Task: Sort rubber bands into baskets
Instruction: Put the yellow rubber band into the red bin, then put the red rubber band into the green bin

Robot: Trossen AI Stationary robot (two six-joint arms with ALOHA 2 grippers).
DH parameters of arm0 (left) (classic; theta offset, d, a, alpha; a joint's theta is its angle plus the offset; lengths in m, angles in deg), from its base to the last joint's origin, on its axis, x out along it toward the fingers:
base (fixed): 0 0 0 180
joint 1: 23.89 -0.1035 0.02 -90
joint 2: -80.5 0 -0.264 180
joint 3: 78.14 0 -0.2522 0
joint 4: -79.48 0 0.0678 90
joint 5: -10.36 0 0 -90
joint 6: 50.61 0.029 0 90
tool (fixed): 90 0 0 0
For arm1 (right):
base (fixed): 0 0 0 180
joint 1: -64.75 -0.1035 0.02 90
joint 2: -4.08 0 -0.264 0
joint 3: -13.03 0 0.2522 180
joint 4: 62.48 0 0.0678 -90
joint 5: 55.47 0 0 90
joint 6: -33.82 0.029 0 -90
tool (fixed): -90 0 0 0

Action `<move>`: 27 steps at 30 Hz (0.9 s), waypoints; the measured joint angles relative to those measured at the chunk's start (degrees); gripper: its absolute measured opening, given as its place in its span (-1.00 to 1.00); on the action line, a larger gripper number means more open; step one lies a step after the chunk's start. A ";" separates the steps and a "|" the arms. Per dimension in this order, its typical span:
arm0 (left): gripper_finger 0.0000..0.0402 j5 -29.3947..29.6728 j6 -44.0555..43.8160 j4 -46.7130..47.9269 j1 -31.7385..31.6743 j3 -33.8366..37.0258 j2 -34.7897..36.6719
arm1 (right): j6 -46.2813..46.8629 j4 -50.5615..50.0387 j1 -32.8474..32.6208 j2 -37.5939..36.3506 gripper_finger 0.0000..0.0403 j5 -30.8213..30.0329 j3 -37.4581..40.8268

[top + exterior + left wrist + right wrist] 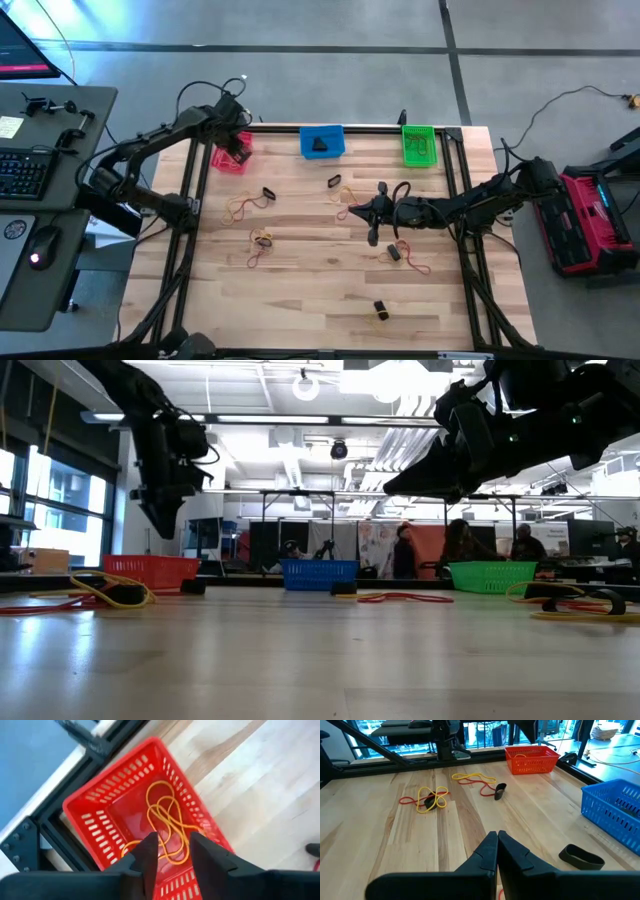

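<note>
over far-left red mesh basket (107, 815): left gripper (172, 851) jaws parted, empty | thin yellow bands (167, 820) looped inside | right gripper (497, 845) shut, empty, mid-table | more bands (262, 238) on wood

Three rectangular plastic mesh baskets stand along the wooden table's (300, 660) far edge: red (150, 571) left, blue (319, 573) centre, green (491, 576) right. Yellow and red rubber bands (100, 596) lie near left; a dark arm hangs above the red basket.
</note>
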 joint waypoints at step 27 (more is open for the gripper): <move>-0.22 -4.69 -7.37 -4.07 17.65 0.00 23.10 | 1.05 0.02 0.04 0.00 -1.00 -0.66 0.00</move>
